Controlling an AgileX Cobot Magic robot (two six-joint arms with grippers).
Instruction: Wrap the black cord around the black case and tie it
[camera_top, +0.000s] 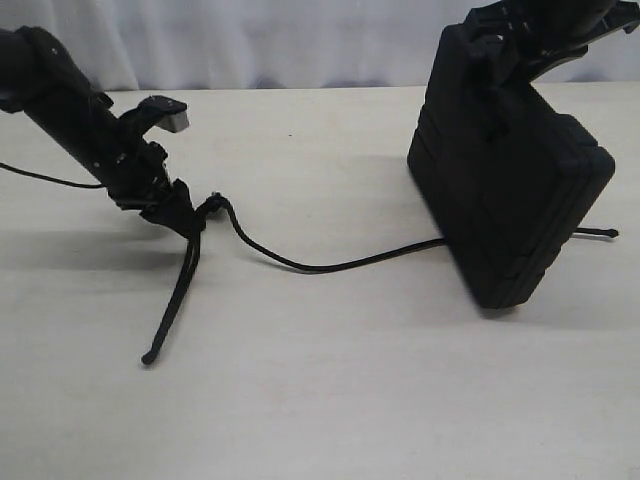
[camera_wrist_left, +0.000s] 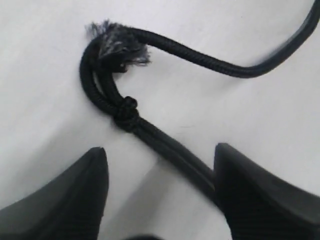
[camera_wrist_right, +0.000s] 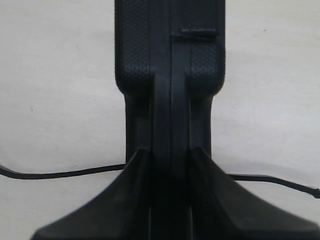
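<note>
With our right gripper (camera_wrist_right: 170, 200) clamped on the case (camera_top: 510, 190), we should close our part-open left gripper (camera_wrist_left: 160, 200) squarely on the cord (camera_wrist_left: 165, 145) between its jaws, behind the knot (camera_wrist_left: 127, 107).

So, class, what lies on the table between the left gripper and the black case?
Only the black cord, snaking across bare table from the left gripper to the black case's base; the exterior view shows it.
</note>
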